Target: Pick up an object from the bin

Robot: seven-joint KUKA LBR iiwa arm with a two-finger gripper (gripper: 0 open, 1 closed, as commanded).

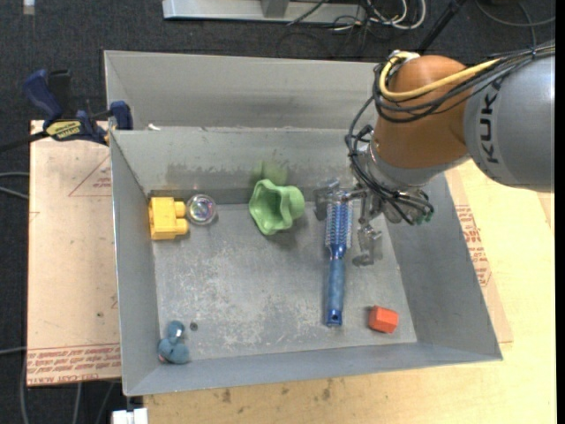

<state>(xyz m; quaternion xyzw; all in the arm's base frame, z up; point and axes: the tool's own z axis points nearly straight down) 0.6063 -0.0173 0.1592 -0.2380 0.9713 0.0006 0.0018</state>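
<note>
Brush [334,276] with a blue handle lies flat at 3 o'clock in the bin [256,316], handle pointing to 6, the gripper [351,226] low over its bristle end, pincer state impossible to tell; nothing looks lifted, so grasping and raising remain.

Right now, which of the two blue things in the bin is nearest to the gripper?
The long blue brush, its bristled head at the gripper; the small blue lump lies far off in the view's lower left corner.
</note>
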